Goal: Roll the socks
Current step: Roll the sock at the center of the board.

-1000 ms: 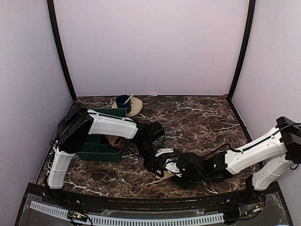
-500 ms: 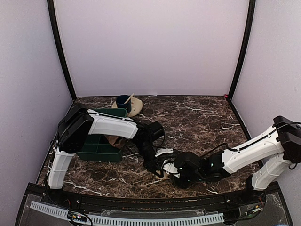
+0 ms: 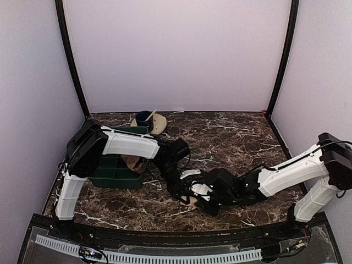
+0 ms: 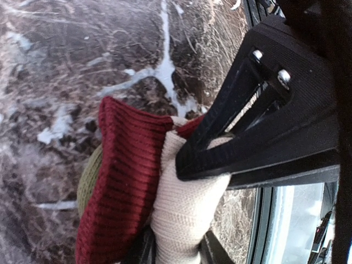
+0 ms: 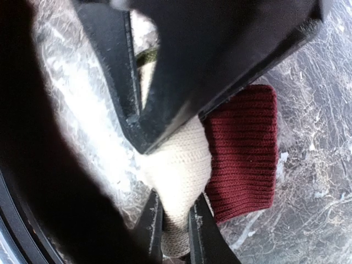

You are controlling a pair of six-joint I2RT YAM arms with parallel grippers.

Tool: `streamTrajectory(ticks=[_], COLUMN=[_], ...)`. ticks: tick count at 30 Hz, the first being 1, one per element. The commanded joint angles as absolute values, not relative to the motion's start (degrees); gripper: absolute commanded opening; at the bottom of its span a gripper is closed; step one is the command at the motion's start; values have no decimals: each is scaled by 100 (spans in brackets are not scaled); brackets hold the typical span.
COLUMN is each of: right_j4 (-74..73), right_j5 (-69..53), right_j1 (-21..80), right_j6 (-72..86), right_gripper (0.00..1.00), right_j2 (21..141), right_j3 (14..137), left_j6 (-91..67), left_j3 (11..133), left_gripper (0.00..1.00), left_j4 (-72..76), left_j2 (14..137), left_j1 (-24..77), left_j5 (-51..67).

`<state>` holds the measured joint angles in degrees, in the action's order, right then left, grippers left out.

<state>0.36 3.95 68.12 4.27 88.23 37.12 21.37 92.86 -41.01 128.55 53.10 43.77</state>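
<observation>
From above, a tan sock [image 3: 133, 163] is lying in the green bin [image 3: 113, 176]; the second sock [image 3: 192, 202] is sitting between my left gripper [image 3: 183, 193] and right gripper [image 3: 198, 199]. Left wrist: my right fingers [image 4: 213, 256] are pinching its cream part. Right wrist: my left fingers [image 5: 153, 223] are straddling it; squeezing or not, I cannot tell.

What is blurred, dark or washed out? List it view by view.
Top external: even, soft light, sharp, no glare on the table. Left wrist: sock ribbing crisp, black claw finger soft, white glare bottom right. Right wrist: sock crisp, left side lost in black blur, marble washed out upper left.
</observation>
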Motion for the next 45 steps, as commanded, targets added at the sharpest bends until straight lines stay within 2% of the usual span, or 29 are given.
streamTrajectory(ticks=[1, 27, 45], right_j4=[-80, 335, 802], right_j5=[-16, -939, -1578], right_j1=[6666, 6214, 5854], right_j6=[686, 1484, 2042], right_gripper=[0, 0, 0], right_j2=[9067, 9065, 8977], right_j3=[3738, 3447, 3146], left_j6=[1994, 1700, 1429], left_j3=[9119, 8439, 7697], left_gripper=[28, 36, 40], left_j4=[-4077, -3480, -2655], left_j2=[12541, 11586, 11059], left_j1=[5217, 4962, 4948], left_j5=[3999, 3704, 2567])
